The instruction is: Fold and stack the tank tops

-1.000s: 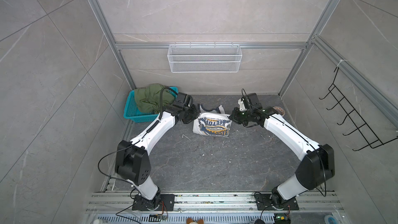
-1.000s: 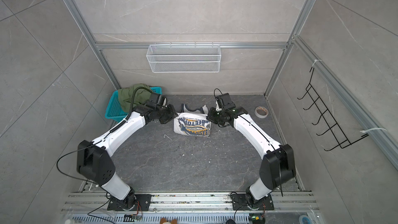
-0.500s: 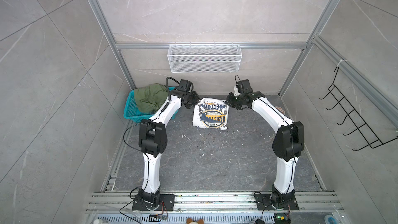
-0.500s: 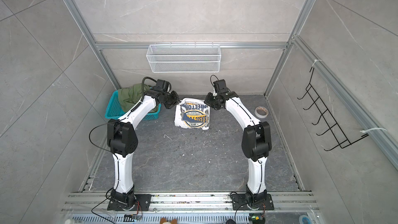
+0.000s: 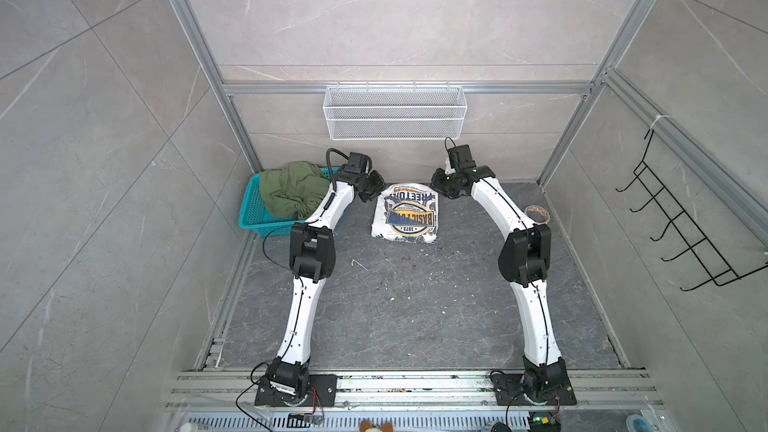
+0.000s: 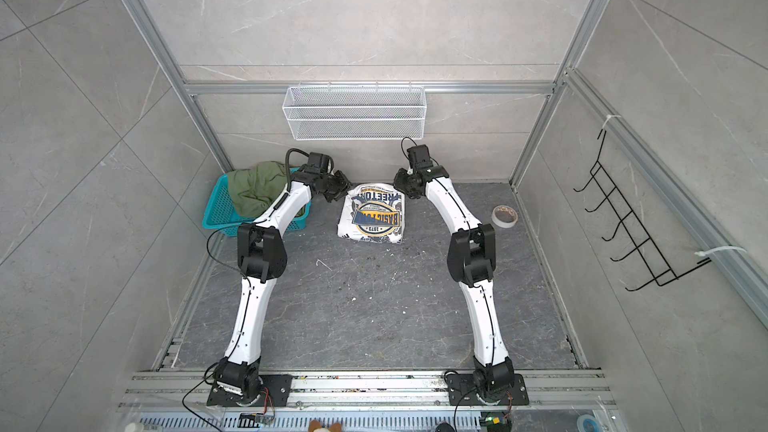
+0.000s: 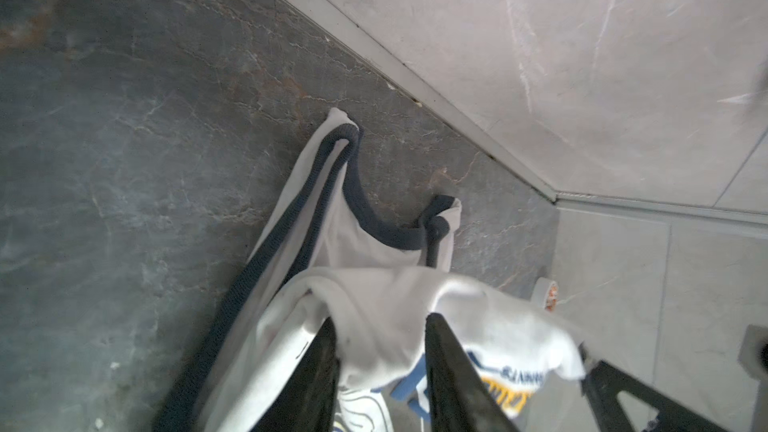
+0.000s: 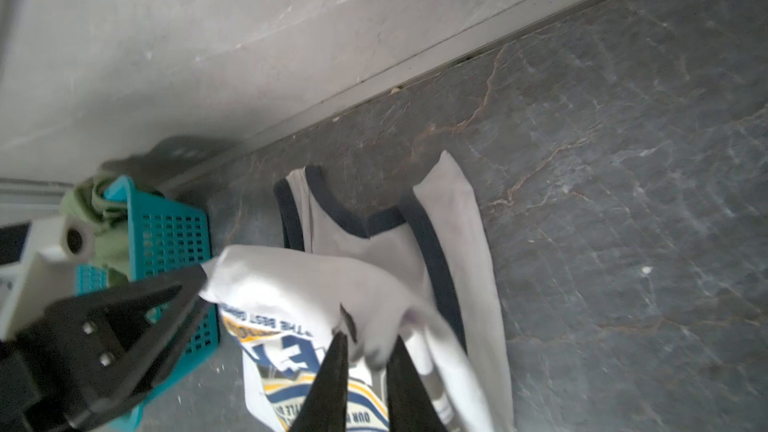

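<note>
Far back, the folded white tank top (image 5: 405, 218) lies badge up. Our left gripper (image 7: 380, 320) gapes around its edge; the right gripper's (image 8: 370, 336) hold we cannot tell. The olive tank top (image 5: 291, 193) fills the teal basket (image 5: 250, 220).

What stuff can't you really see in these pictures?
- Olive green tank top: bunched in the teal basket, print hidden in both top views; the left arm covers one edge.
- White tank top: straps hidden behind its folded-over part in both top views; small badge words too tiny.
- Right gripper: blurred cloth fills its gap in the right wrist view, so gripping or not is unclear.
</note>
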### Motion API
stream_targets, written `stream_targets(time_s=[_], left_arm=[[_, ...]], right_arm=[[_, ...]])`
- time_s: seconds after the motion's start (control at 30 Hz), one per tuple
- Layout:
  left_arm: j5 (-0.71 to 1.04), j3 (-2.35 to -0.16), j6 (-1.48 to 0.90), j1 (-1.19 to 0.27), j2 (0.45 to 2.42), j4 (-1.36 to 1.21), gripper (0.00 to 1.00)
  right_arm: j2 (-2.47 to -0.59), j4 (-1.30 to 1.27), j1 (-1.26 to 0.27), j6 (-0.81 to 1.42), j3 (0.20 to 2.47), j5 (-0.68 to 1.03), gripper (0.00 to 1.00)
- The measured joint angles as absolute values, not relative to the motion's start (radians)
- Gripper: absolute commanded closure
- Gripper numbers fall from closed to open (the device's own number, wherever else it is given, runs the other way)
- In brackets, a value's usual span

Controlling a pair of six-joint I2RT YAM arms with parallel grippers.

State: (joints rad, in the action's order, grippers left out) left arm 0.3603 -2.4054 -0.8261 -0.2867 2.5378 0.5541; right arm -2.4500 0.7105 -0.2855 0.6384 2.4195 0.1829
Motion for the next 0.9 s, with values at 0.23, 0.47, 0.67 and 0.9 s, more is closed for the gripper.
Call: stream_targets(time_s=[0.23,0.47,0.67,0.9], left_arm=[[0.394,-2.481,-0.765,-0.274,2.573,0.549,0.23],[0.389,-2.19,-0.694,-0.282,2.397,0.511,0.29],[0.405,-2.209,-0.669,-0.311,2.444,0.464,0.32],[0.398,-2.372,-0.669,-0.328,2.632,0.46,0.3]], right_arm=[[-2.545,0.844,-0.276,0.622,2.596,0.113,0.55],[-2.428,0.787,-0.337,0.579,2.329,0.09,0.55],[-2.387,0.704,-0.43,0.579,2.157,0.095,0.55],[-2.395,0.683,-0.432,0.587,2.096,0.086,0.55]])
